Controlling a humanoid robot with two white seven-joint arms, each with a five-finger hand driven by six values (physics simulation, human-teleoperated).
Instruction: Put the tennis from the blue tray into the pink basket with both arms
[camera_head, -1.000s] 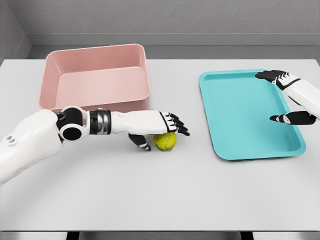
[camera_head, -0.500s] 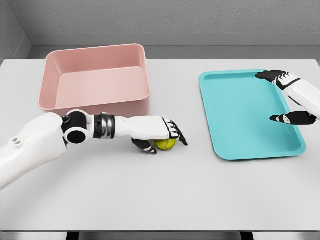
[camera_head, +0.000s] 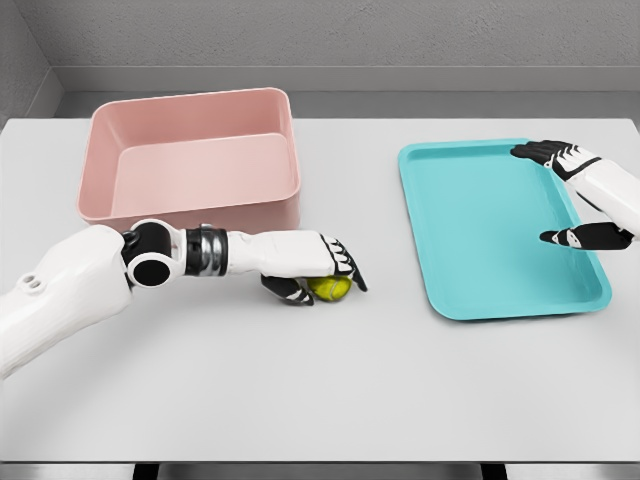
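The left hand lies over the tennis ball on the counter, fingers curled down around it, thumb tucked beneath at the near side. The ball sits just in front of the pink basket, near its front right corner, well clear of the blue tray. To do this well: firm the wrap fully, lift straight, clear the basket's front wall, then release inside. The right hand hovers over the tray's right edge, fingers apart, holding nothing. The palm hides the upper part of the ball, so real contact is hard to judge.
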